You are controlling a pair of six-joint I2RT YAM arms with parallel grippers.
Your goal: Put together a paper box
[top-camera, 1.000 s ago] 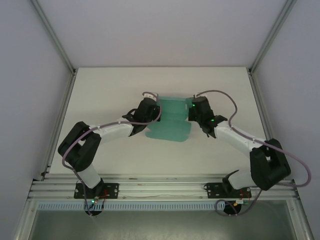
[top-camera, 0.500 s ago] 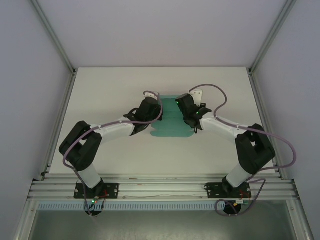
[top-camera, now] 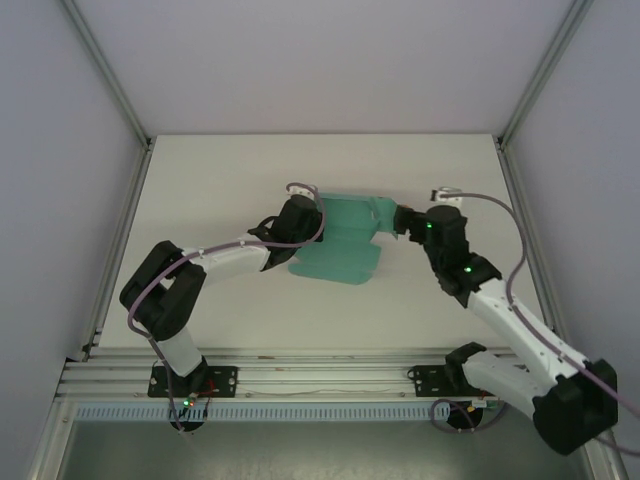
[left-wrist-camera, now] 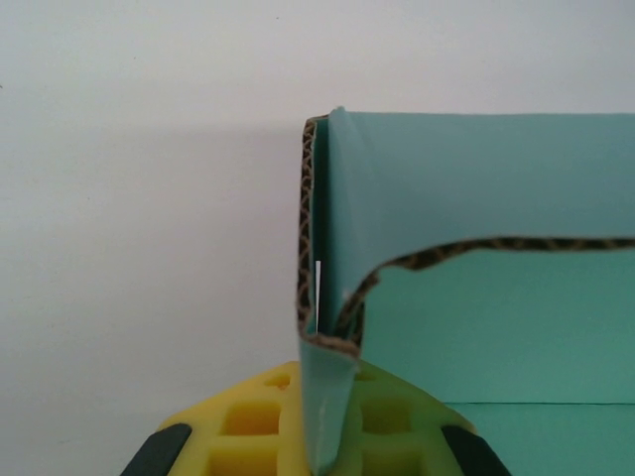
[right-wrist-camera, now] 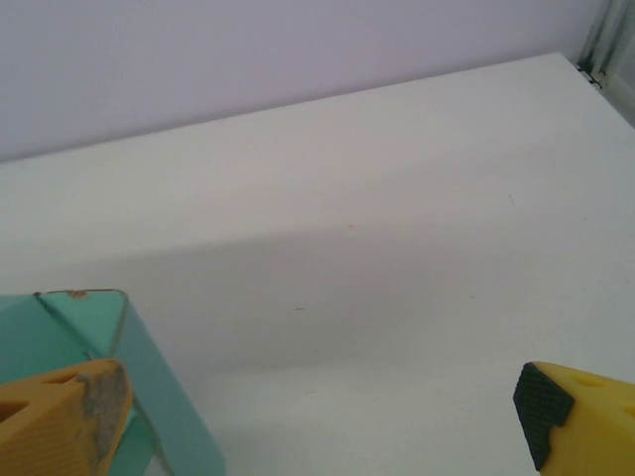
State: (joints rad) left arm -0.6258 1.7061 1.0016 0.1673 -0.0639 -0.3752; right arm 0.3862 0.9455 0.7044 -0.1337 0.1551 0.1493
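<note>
Top view: the paper box (top-camera: pixel 338 248) lies mid-table (top-camera: pixel 220 180) as a teal sheet, partly folded, with its far end raised. The left gripper (top-camera: pixel 306 224) sits at the sheet's left edge. The right gripper (top-camera: pixel 404 222) is just beside its right edge, and contact is unclear from here. There is no closed box yet and nothing lies on the sheet.

Left wrist: the left gripper (left-wrist-camera: pixel 322 421) is closed down on a standing side flap (left-wrist-camera: pixel 322 297), with the card pinched between its yellow fingers (left-wrist-camera: pixel 248 431). The cut edge shows brown fluting, so this is likely light corrugated card. It should be stiff along the panels, bend at the creases and crush easily. It is best held at flap edges near a fold, with a light squeeze.

Right wrist: the right gripper (right-wrist-camera: pixel 317 436) is spread wide and holds nothing. One teal corner (right-wrist-camera: pixel 149 387) of the box sits against its left finger (right-wrist-camera: pixel 60 416). Bare table lies between the fingers.
</note>
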